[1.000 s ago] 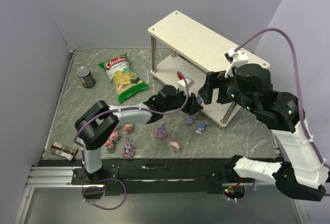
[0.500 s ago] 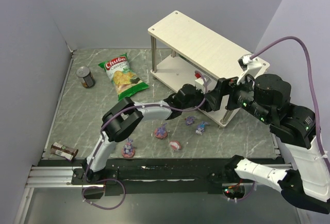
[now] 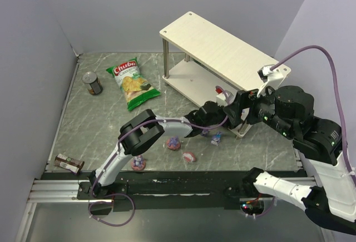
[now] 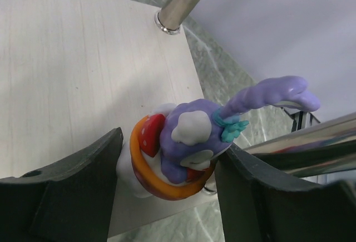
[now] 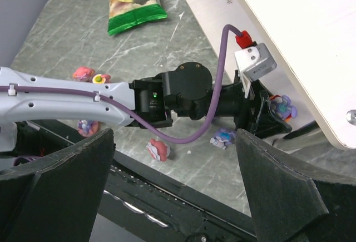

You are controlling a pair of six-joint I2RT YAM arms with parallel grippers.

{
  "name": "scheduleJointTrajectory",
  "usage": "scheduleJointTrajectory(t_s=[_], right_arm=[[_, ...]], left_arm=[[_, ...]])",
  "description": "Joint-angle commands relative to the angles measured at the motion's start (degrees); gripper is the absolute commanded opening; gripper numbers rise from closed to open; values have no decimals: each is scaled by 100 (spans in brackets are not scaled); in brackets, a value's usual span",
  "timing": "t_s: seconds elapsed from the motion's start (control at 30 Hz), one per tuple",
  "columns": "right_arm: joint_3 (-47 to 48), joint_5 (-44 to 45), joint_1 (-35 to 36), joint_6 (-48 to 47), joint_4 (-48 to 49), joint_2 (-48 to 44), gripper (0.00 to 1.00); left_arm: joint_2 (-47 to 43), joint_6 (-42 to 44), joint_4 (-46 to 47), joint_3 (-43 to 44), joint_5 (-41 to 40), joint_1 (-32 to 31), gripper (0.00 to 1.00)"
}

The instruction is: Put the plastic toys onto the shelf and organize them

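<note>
One shelf (image 3: 222,44) stands toward the far right of the table (image 3: 100,119), two pale boards on metal posts. Our left arm (image 3: 167,124) reaches low from its base, elbow bent, forearm running right, the left gripper (image 4: 169,150) at the near right corner of the lower board (image 4: 67,58), under the top one. Our right arm (image 3: 300,119) rears up and bends back left, its right gripper (image 5: 173,139) aimed at that same corner, fingers (image 5: 55,186) spread wide with nothing between them. We count one green chip bag (image 3: 133,83), two dark cans (image 3: 93,83), and five loose toys (image 3: 175,143) beside the left forearm. A sixth, the purple toy (image 4: 189,136), is clamped between the left fingers (image 4: 67,192) over that board. In the wrist view its long axis runs from the orange base, lower left, to the ear tip, upper right, past the board's edge.
</note>
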Motion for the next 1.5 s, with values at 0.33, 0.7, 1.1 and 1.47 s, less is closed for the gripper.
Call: scheduleJointTrajectory(t_s=[0.33,0.7,1.1,1.47], right_arm=[[-276,204,7,89,-29,-79,96],[-338,195,7,89,-82,1,96],[-435,178,16,98,-73,-26,95],[-496,160,7,124,-64,-35,95]], left_arm=[[209,1016,406,6,-596,-156,26],[305,788,643,-188,-595,-156,49],[297,1016,538,-153,-595,-200,74],[279,1026,494,-135,-797,-217,81]])
